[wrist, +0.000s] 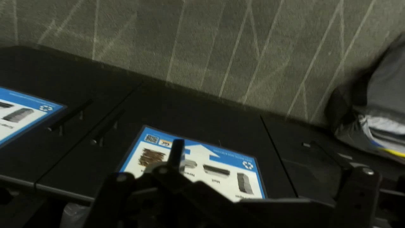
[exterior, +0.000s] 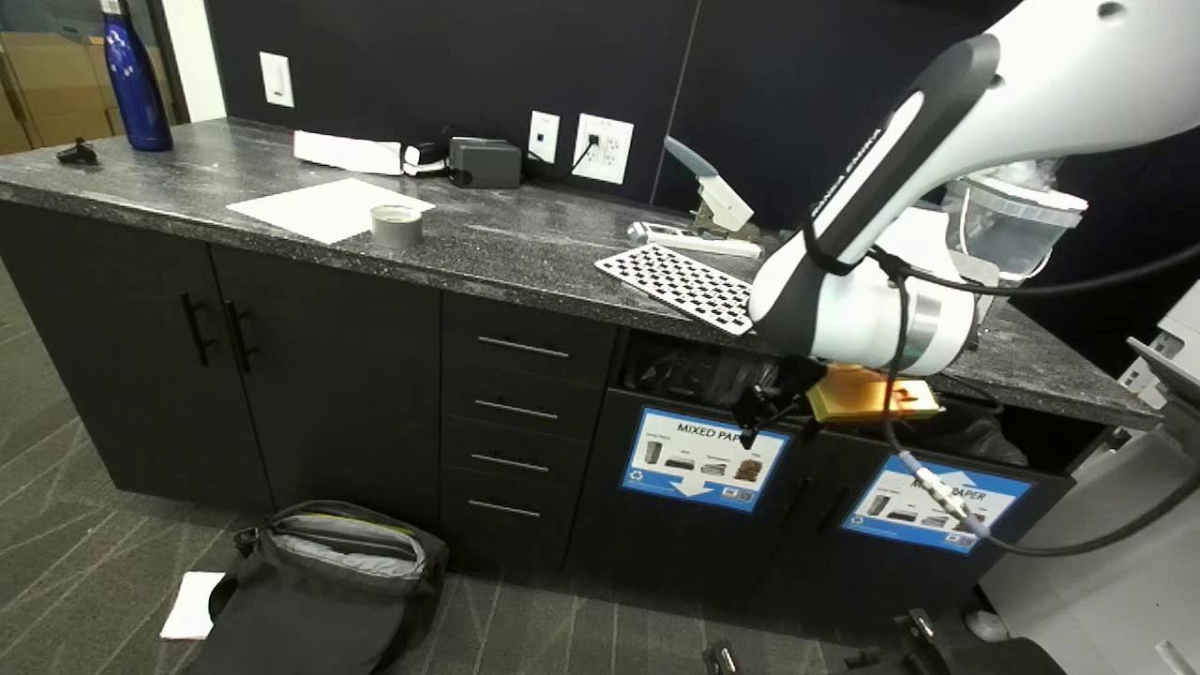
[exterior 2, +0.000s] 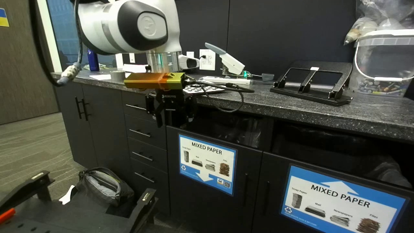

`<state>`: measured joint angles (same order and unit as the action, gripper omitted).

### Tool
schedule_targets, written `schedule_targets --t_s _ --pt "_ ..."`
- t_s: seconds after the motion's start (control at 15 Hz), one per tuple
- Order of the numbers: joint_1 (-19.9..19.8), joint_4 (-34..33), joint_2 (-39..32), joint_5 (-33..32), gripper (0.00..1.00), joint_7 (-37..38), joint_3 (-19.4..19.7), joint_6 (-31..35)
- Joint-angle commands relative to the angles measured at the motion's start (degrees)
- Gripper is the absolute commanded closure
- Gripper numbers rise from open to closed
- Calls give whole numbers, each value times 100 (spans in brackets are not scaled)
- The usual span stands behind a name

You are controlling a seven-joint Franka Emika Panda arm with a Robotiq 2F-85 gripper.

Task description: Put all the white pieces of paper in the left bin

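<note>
- left bin [exterior 2: 207,207]: pretty much black, with a blue-and-white label [exterior 2: 208,165]
- gripper [exterior 2: 174,120]: plain black, nothing fancy
- box [exterior 2: 150,81] on the wrist: yellowy gold with an orange band
- robot arm [exterior: 1012,131]: mostly white, dark bits
- mat [exterior: 680,284]: black-and-white checks, white edge
- countertop [exterior: 525,272]: dark grey, lighter speckles
- bottle [exterior: 139,84]: deep glossy blue
- bag [exterior: 319,600]: charcoal, pale grey lining, a bit of yellow
- carpet [wrist: 205,47]: greyish, pale streaks going every which way
- flat sheet [exterior: 319,208]: plain white
</note>
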<state>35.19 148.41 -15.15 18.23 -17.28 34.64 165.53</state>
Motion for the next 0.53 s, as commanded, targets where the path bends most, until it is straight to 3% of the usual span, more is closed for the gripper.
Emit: schedule_targets --t_s 0.0,0.13,0.33,0.47 --pt "1146 -166 300 -1642 0 497 1593 -1462" --pt "1867 -351 578 -2664 0 751 2506 -2356" --pt "2250 -564 1556 -3950 0 1167 3055 -3202" --pt "2348 -835 2203 -4540 0 1346 3095 -3939"
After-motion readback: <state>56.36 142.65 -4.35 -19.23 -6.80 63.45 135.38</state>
